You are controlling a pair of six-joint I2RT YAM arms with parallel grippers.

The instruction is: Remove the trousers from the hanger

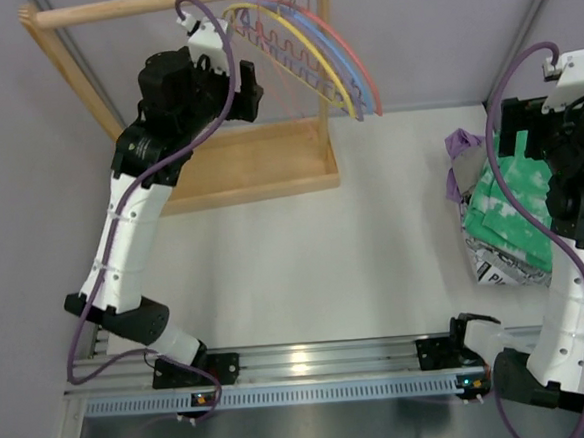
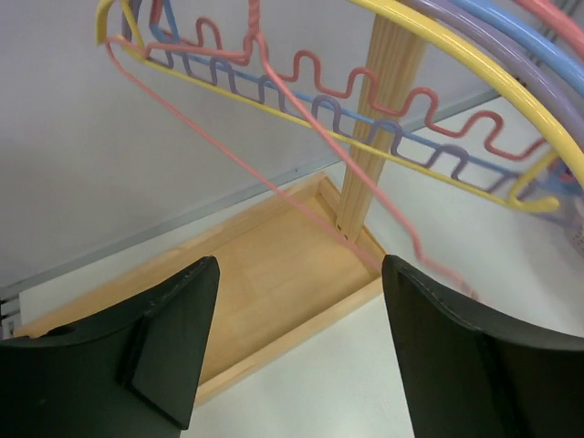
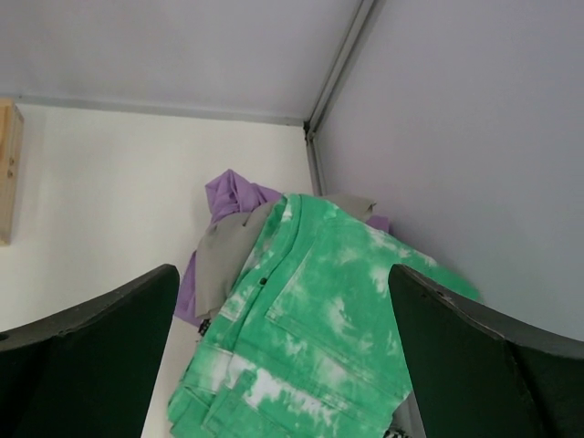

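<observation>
L end effector (image 2: 299, 297): released, fingers spread wide, nothing btw them, aimed at the rack. The hanger (image 2: 239, 153) (thin pink wire) hangs just ahead of it. The hanger's lower wire runs down close by one finger (image 2: 474, 365); touching or apart, can't tell. Its hook end leaves the top of the wrist view.

The hanger sits in among the thick hangers (image 2: 520, 46) (yellow, blue, red, purple). Top view shows the bunch on the wooden rail (image 1: 137, 7).

Below them is a shallow wooden tray (image 2: 274, 265), the base of the rack. The upright post (image 2: 388, 82) stands in it at a corner, and the hangers dangle above it, not in it.

R end effector (image 3: 285, 283): also released, fingers wide apart, nothing gripped. It hovers over the trousers (image 3: 319, 319); I see no contact.

The trousers are off the hanger and well apart from the rack, at the right side of the tabletop (image 1: 325, 267), near the wall corner. They are bright green w/ white blotches, spread on top of a clothes pile:
- A grey garment (image 3: 219, 260) lies directly beneath, showing at the left edge.
- A purple garment (image 3: 228, 196) pokes out beyond the grey one.
- A black-and-white printed cloth (image 1: 496, 270) shows at the near edge of the pile in the top view.
</observation>
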